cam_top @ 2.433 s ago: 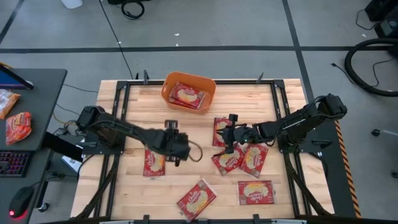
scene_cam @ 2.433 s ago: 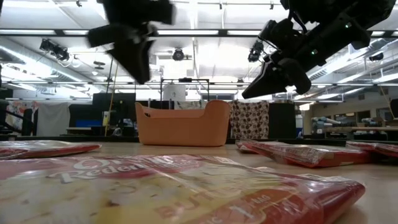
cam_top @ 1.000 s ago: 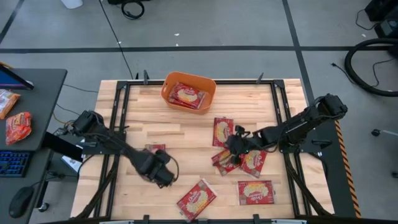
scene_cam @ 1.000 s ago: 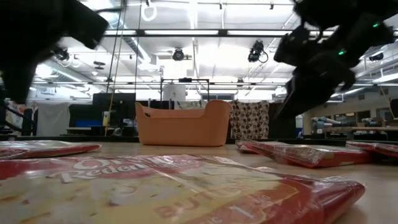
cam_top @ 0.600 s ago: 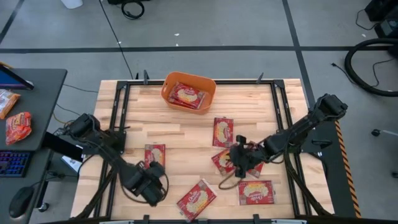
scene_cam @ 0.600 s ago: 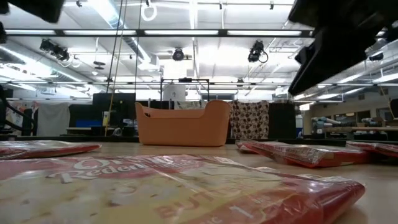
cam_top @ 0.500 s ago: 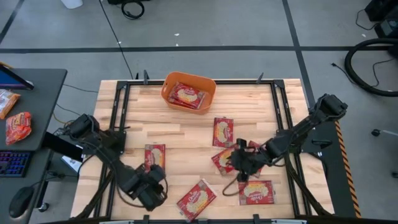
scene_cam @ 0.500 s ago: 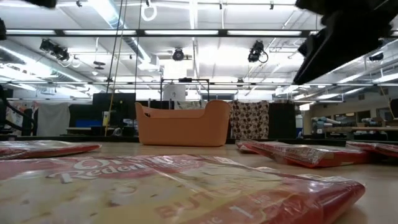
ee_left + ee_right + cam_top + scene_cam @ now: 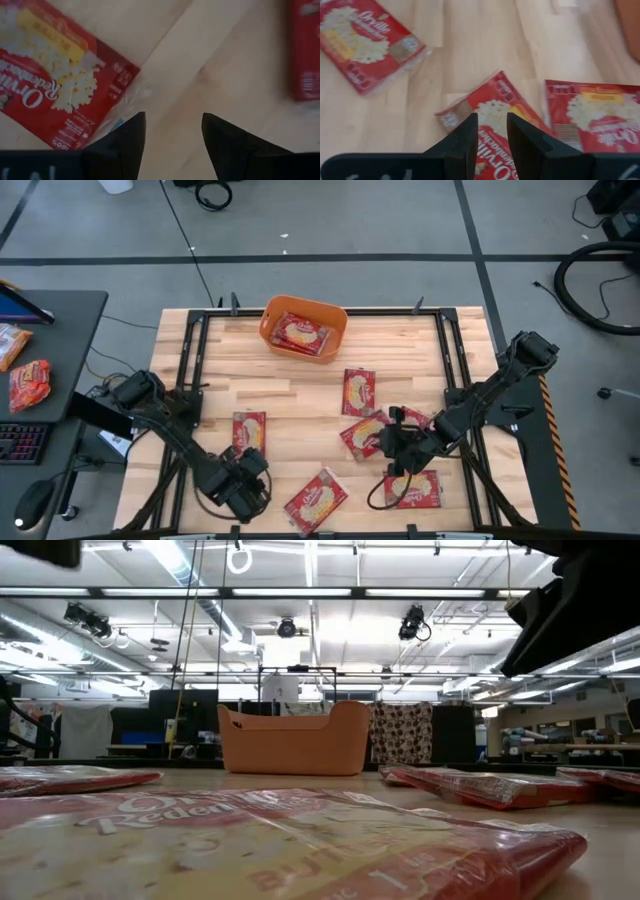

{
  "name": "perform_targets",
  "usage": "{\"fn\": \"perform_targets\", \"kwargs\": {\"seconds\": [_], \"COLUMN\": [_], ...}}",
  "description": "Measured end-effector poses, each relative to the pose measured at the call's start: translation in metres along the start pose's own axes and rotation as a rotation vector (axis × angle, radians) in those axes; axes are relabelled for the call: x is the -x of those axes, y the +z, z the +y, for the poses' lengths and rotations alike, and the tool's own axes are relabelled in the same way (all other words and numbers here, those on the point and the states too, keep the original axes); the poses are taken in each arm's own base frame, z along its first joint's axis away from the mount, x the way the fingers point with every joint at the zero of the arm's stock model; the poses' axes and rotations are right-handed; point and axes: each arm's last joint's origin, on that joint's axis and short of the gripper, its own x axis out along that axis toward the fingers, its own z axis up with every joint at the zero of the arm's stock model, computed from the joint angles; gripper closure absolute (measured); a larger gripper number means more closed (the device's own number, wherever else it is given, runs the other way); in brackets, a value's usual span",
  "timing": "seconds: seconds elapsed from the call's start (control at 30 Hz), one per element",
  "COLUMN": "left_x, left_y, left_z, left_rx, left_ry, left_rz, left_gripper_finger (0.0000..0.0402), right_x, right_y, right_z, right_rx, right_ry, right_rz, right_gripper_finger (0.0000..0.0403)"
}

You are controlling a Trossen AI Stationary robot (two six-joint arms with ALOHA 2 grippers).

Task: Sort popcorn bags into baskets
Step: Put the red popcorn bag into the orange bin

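Mostly flat red popcorn bags point(image 9: 361, 391)

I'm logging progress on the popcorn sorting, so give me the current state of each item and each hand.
Orange tub: upright, holding popcorn bags.
Bags in tub: lying flat inside.
Loose popcorn bags: flat on the table, unsorted.
Left hand: open, empty, above bare wood beside a bag.
Right hand: open, empty, over a bag.
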Motion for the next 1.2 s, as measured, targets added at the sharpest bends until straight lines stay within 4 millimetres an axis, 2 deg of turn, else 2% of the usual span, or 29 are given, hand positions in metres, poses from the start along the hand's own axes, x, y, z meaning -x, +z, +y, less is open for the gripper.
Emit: {"fn": "perform_targets", "kwargs": {"seconds": [0.17, 0.43, 0.67, 0.9, 1.03, 1.2], "left_x": [-0.012, -0.003, -0.003, -0.019, -0.033, -0.047], "left_y": [0.002, -0.017, -0.044, -0.061, -0.064, -0.066], "left_z": [0.005, 0.022, 0.026, 0.031, 0.035, 0.037], "left_rx": [-0.091, -0.327, -0.724, -1.215, -1.345, -1.456], "left_ry": [0.075, 0.246, 0.33, 0.496, 0.626, 0.73], "left_rz": [0.141, 0.204, 0.18, 0.186, 0.239, 0.224], "left_gripper_finger": [0.0217, 0.0226, 0.0226, 0.0226, 0.0226, 0.0226], "right_x": [-0.001, -0.001, -0.001, -0.006, -0.009, -0.013], "right_y": [-0.002, 0.0, 0.001, 0.01, 0.015, 0.021], "right_z": [-0.001, 0.0, -0.001, -0.006, -0.01, -0.015], "right_rx": [0.0, 0.004, 0.05, 0.086, 0.122, 0.16], "right_ry": [-0.02, -0.012, -0.037, -0.062, -0.072, -0.056], "right_rz": [-0.007, -0.018, -0.044, -0.085, -0.102, -0.111], "right_gripper_finger": [0.0295, 0.0295, 0.0295, 0.0295, 0.0295, 0.0295]}}
